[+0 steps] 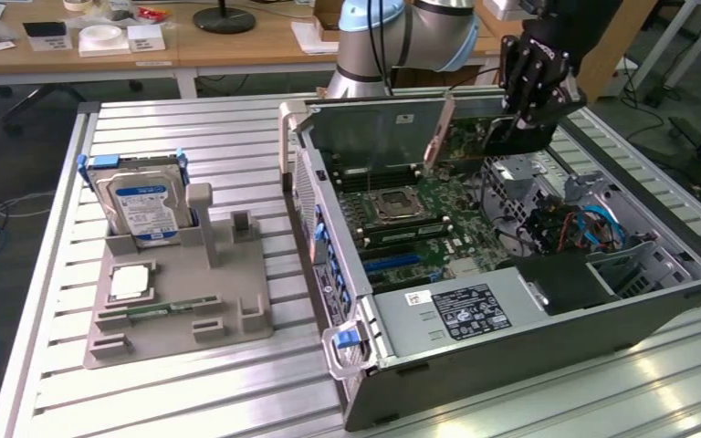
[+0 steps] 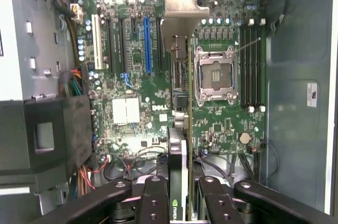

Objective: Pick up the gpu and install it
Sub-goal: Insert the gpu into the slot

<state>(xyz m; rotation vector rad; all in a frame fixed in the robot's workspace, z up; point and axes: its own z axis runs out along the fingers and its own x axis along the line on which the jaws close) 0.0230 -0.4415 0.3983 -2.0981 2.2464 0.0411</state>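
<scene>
- Fingers (image 2: 153,203) clamp the gpu (image 2: 178,155) edge-on, across board and cooler.
- I see the gripper (image 1: 511,137) at one o'clock in the exterior view, above the open case (image 1: 533,338).
- I judge the card light, stiff and fragile, best held by its edges.

a ribbed metal table (image 1: 204,128) carried a grey plastic holder (image 1: 143,342) toward the exterior view's left and an open computer case (image 1: 546,338) beside it.
</scene>
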